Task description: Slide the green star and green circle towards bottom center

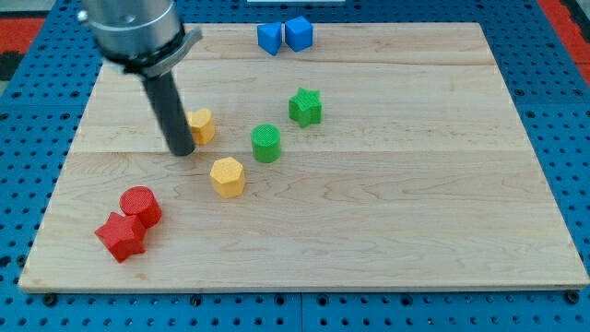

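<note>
Near the middle of the table (387, 231) sits the green star (305, 106), chunky and ridged on top, with the green circle (266, 143) just below-left of it, a short round plug, not touching. No gripper on this rig, just a rod; my tip (182, 151) rests left of both, right beside a yellow block (201, 125). Another yellow block (227, 176) sits below the circle.

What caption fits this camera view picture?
My tip beside a yellow block, left of the green circle and green star.
</note>
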{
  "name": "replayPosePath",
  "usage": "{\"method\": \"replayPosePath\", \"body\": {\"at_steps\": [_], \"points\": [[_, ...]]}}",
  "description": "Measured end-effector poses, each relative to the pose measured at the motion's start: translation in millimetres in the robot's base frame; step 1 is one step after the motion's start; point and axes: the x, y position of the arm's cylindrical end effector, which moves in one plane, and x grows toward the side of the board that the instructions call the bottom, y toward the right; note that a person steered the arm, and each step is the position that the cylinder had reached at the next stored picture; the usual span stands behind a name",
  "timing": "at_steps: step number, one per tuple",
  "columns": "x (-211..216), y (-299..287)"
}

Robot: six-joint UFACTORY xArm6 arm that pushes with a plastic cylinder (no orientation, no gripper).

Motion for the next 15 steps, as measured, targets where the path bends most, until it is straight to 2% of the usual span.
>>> {"method": "replayPosePath", "body": {"at_steps": [1,3,4,5,7,8,9,10,13,15], "points": [[-35,30],[-97,140],[-93,180],[-51,150],[-26,86],[0,104],[-5,108],[-30,88],[46,87],[0,71]]}}
